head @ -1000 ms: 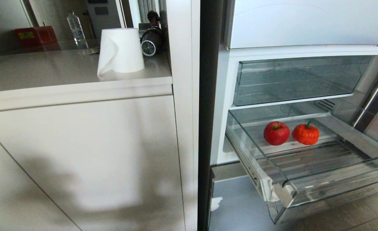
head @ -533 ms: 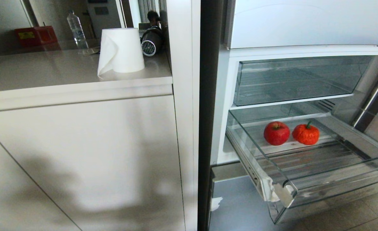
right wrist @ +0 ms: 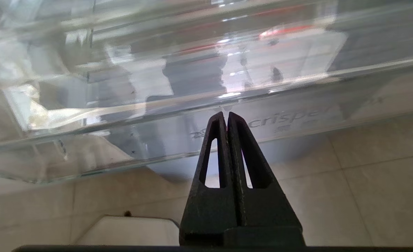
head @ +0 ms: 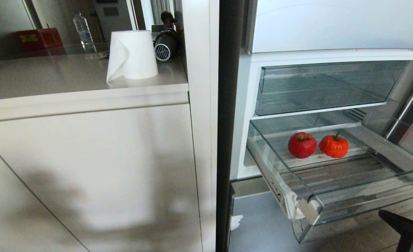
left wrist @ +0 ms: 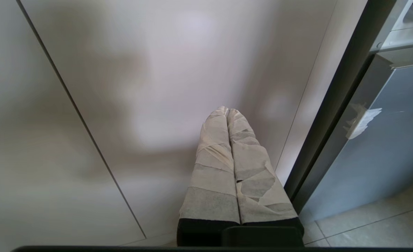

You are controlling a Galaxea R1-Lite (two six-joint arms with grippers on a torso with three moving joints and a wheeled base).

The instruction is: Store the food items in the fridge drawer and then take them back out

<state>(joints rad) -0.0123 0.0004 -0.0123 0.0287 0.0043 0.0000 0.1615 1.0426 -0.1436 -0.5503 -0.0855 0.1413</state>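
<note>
Below drawer front, low right: right gripper point(right wrist: 226, 113) pressed together, empty, tips near fridge drawer point(head: 336, 201) front wall. Drawer pulled out; two food items point(head: 302, 145) side by side at far end. Left gripper point(left wrist: 228, 111) closed, parked by cabinet.

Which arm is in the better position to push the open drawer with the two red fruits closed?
The right, probably. The right hand, shut, points at the front wall of the fridge drawer, where the two food items sit. The left hand, shut, faces the cabinet door, away from the fridge.
</note>
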